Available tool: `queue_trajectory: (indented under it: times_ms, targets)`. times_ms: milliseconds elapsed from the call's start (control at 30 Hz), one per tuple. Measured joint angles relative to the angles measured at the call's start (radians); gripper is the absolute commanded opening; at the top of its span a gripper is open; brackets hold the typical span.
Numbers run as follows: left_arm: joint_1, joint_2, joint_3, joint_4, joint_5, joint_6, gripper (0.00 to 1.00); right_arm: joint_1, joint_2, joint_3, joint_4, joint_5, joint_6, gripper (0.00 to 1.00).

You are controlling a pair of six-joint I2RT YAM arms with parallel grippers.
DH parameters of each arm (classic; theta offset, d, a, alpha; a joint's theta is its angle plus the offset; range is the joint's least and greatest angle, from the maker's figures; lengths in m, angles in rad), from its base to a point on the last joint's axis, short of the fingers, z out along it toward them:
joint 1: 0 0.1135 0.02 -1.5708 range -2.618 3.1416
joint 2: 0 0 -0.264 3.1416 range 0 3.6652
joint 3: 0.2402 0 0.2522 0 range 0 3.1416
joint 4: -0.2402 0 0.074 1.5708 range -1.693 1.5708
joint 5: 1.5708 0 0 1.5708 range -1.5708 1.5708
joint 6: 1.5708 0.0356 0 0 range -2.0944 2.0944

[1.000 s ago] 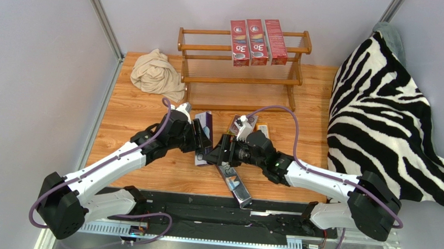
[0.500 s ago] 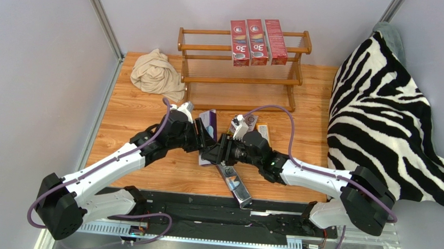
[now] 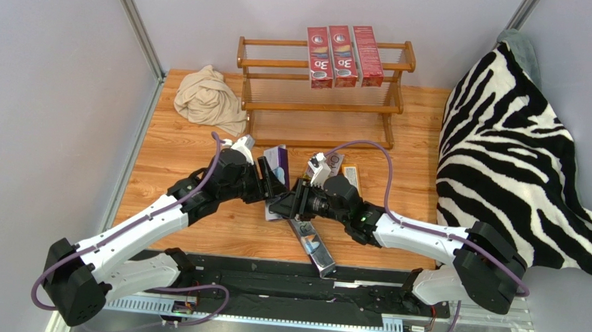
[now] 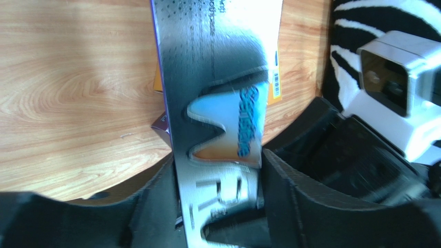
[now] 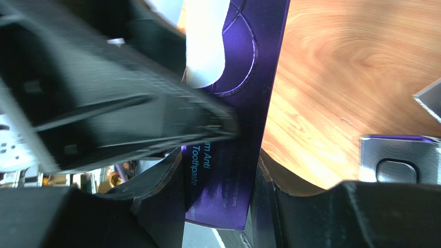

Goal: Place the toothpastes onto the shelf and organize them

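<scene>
The silver-purple carton is held at mid-bench, long axis pointing roughly towards the shelf beyond; my left pincer is opening around it from the left; my right pincer grips it from the right, equally near.

Top cam: fixed, high, behind arm bases, looks down/fwd over whole wooden table to shelf at back. L + R wrist cams: v. close, facing each other across one silver-purple toothpaste carton. All 3 views share carton + tabletop.
</scene>
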Motion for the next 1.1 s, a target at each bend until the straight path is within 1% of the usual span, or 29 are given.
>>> queue_trajectory:
  times_ms: [67, 133, 367, 467, 567, 667, 767, 833, 967, 1033, 1100]
  targets:
    - [0.0, -0.026, 0.0, -0.01, -0.008, 0.004, 0.7, -0.003, 0.0, -0.007, -0.002, 0.007, 0.0, 0.25]
    - [0.0, -0.054, 0.0, -0.021, -0.019, 0.01, 0.76, -0.006, 0.0, -0.013, -0.008, 0.014, 0.001, 0.25]
    - [-0.002, -0.129, 0.047, -0.111, -0.077, 0.094, 0.87, -0.016, -0.002, -0.032, -0.044, 0.022, -0.001, 0.23]
    - [-0.002, -0.161, 0.067, -0.126, -0.099, 0.142, 0.88, -0.029, -0.023, -0.051, -0.045, 0.015, -0.008, 0.23]
    - [0.026, -0.188, 0.069, -0.126, -0.089, 0.186, 0.88, -0.047, -0.067, -0.074, -0.044, 0.002, -0.016, 0.23]
    - [0.103, -0.205, 0.053, -0.095, -0.015, 0.214, 0.88, -0.06, -0.13, -0.085, -0.044, -0.014, -0.038, 0.23]
    - [0.197, -0.229, -0.019, 0.008, 0.12, 0.228, 0.87, -0.061, -0.202, -0.085, -0.041, -0.041, -0.067, 0.23]
    - [0.234, -0.242, -0.079, 0.092, 0.222, 0.229, 0.87, -0.061, -0.249, -0.085, -0.035, -0.067, -0.083, 0.23]
    - [0.241, -0.261, -0.171, 0.275, 0.391, 0.21, 0.86, -0.061, -0.303, -0.085, -0.021, -0.116, -0.102, 0.23]
    - [0.249, -0.264, -0.187, 0.362, 0.458, 0.201, 0.86, -0.066, -0.318, -0.085, -0.011, -0.139, -0.106, 0.22]
    - [0.254, -0.264, -0.194, 0.42, 0.497, 0.186, 0.86, -0.068, -0.323, -0.085, 0.004, -0.157, -0.109, 0.22]
